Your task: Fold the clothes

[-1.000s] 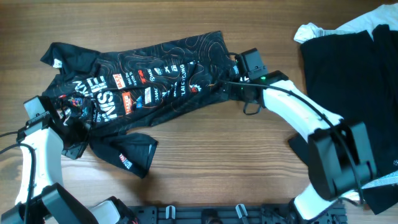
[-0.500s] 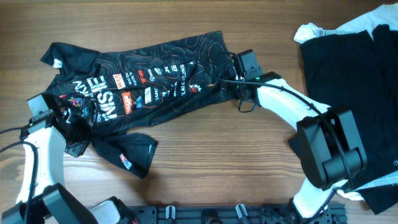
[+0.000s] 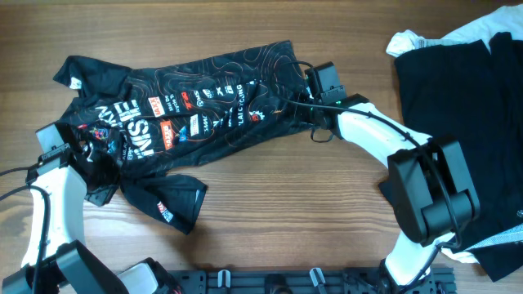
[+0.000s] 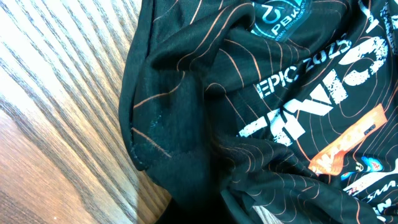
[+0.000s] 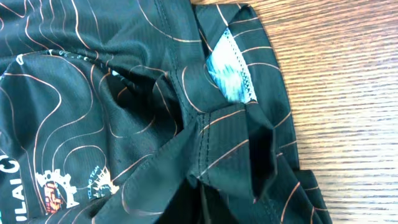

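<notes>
The black jersey (image 3: 188,106) with thin orange wavy lines is lying rumpled on the left part of the table (image 3: 286,204). The left fingers (image 3: 84,151) are resting at its bunched left end; their opening I cannot tell. The right fingers (image 3: 304,96) are closing on its right hem. Bare wood is separating it from the dark pile (image 3: 458,73) at right.

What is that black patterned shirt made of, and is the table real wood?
The jersey looks like a thin synthetic sports knit, probably polyester: it has a faint sheen, limp soft folds, printed orange lines and logos, and neatly stitched seams. The table shows streaky brown wood grain with a smooth, fairly matte finish. Whether it is solid wood or a wood-look laminate cannot be told from here.
</notes>
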You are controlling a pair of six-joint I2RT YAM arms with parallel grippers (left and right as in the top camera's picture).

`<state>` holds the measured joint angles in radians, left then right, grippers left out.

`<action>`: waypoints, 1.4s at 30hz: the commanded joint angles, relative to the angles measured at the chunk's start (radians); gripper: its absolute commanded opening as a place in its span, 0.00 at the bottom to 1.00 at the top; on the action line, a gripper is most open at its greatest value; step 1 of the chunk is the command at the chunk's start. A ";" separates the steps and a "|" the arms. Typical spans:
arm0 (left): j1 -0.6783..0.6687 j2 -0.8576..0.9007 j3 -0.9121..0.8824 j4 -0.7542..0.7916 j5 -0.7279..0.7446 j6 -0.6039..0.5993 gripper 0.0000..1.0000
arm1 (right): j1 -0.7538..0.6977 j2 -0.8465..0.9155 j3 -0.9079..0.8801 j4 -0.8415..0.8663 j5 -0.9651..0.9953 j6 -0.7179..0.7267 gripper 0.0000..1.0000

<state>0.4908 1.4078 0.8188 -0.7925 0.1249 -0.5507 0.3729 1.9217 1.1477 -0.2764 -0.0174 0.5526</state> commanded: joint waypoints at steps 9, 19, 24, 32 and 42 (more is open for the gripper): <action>-0.097 -0.021 0.389 -0.126 0.133 0.171 0.04 | -0.123 -0.522 0.143 -0.294 0.043 -0.210 0.04; -0.178 -0.114 1.213 -0.426 0.155 0.286 0.04 | -0.124 -0.821 0.560 -0.488 0.314 -0.395 0.04; -0.179 -0.156 1.247 -0.345 0.140 0.286 0.04 | -0.124 -0.814 0.666 -0.481 0.399 -0.422 0.04; -0.220 0.199 1.247 -0.320 0.174 0.315 0.04 | -0.166 -0.462 0.666 -0.535 0.367 -0.350 0.04; -0.268 0.427 1.304 0.454 0.306 0.205 0.04 | -0.314 -0.267 0.742 0.018 0.266 -0.344 0.04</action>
<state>0.2039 1.8606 2.0521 -0.4751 0.4267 -0.2543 0.0994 1.7107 1.8061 -0.3145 0.1913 0.2005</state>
